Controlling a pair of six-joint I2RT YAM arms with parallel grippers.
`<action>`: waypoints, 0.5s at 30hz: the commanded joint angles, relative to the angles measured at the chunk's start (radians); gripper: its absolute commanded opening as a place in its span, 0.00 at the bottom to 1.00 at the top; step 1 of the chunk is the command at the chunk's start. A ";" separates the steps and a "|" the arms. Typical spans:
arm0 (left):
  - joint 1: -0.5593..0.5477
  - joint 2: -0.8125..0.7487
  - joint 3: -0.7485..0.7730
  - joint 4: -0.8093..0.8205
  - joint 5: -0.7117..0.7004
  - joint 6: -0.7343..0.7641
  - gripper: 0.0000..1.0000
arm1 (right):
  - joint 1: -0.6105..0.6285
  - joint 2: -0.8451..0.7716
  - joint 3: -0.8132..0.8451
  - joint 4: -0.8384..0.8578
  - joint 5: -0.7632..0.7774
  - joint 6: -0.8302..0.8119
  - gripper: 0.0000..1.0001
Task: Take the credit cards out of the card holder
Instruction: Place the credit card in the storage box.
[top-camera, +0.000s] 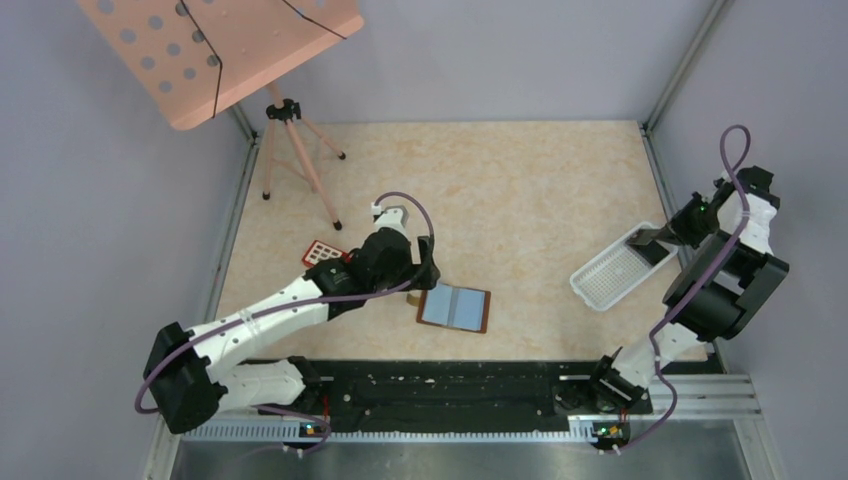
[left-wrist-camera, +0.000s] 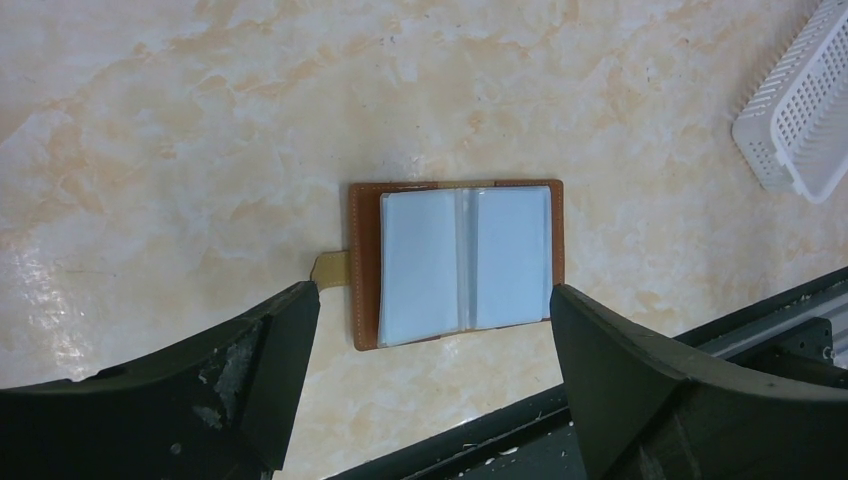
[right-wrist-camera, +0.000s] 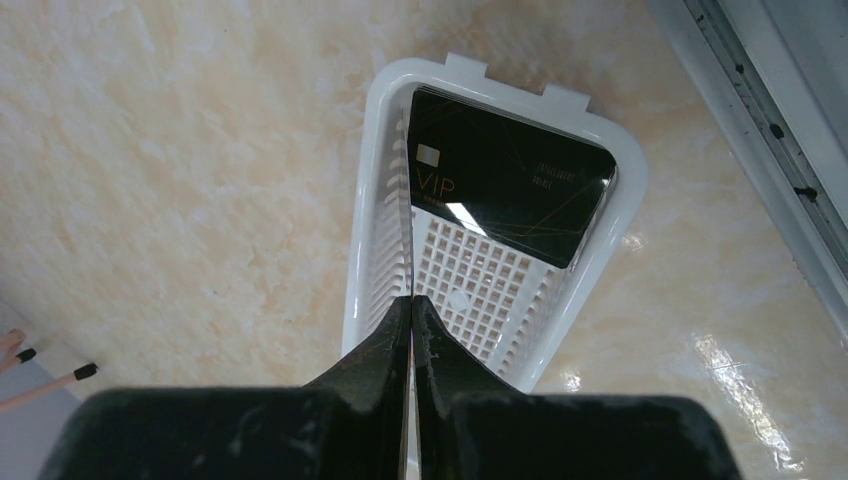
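The card holder (top-camera: 455, 307) lies open flat on the table, brown outside with blue-grey sleeves (left-wrist-camera: 457, 262) and a small tan tab (left-wrist-camera: 330, 268) on its left. My left gripper (left-wrist-camera: 432, 292) hovers over it, open wide, its fingers either side of the holder's near edge and nothing between them. My right gripper (right-wrist-camera: 411, 298) is shut on a thin credit card (right-wrist-camera: 410, 220), seen edge-on, over the white tray (right-wrist-camera: 365, 230). A black credit card (right-wrist-camera: 510, 190) marked VIP lies at the tray's far end.
The white perforated tray (top-camera: 612, 270) sits at the right of the table. A red keypad-like block (top-camera: 323, 251) lies by the left arm. A tripod stand (top-camera: 290, 150) with a pink perforated board (top-camera: 220, 50) stands at the back left. A black rail (top-camera: 450, 385) runs along the near edge.
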 joint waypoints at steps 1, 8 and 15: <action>0.002 0.029 0.052 0.022 0.032 0.004 0.91 | -0.002 0.003 0.056 0.035 -0.002 -0.010 0.00; 0.001 0.054 0.070 0.018 0.041 0.008 0.90 | -0.001 0.021 0.062 0.038 0.024 -0.017 0.01; 0.001 0.061 0.079 0.018 0.038 0.008 0.89 | -0.001 0.030 0.068 0.047 0.036 -0.011 0.05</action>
